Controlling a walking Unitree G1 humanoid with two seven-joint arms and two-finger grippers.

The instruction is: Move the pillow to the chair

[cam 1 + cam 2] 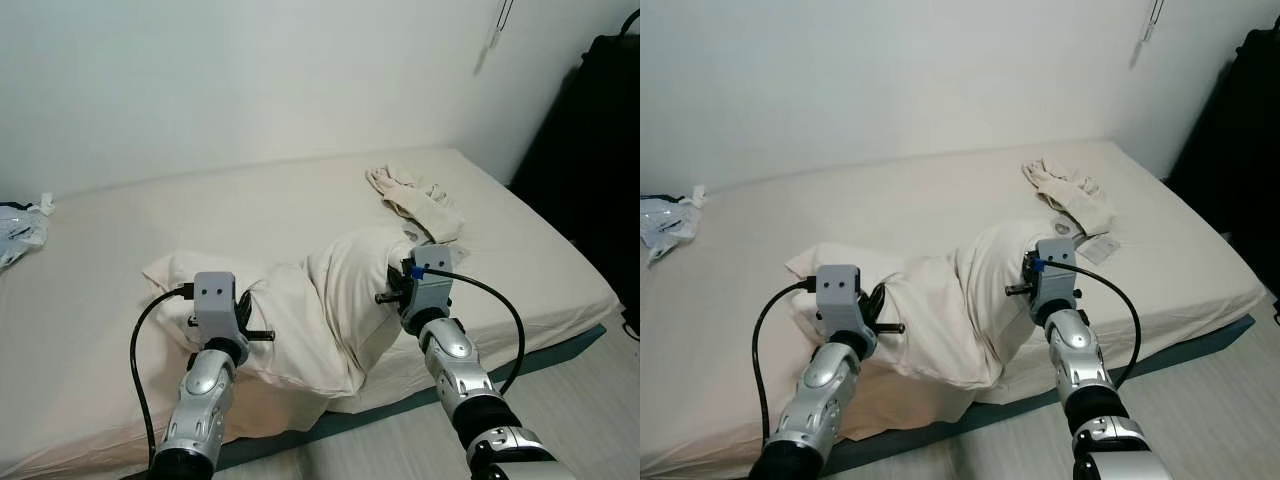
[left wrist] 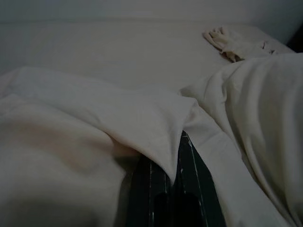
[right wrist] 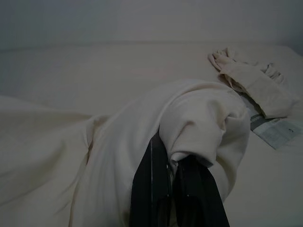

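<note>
A cream pillow lies crumpled near the front edge of the bed. My left gripper is at its left end, with the black fingers close together and a fold of the pillowcase pinched between them. My right gripper is at the pillow's right end, where the fabric is bunched up high. It is shut on a thick roll of that fabric, which droops over the fingers. From the head views, both sets of fingertips are buried in the pillow beyond the wrist housings.
A crumpled cream cloth and a printed paper lie on the bed's right part. A plastic bag sits at the far left. A tall black object stands right of the bed. Grey floor runs along the front.
</note>
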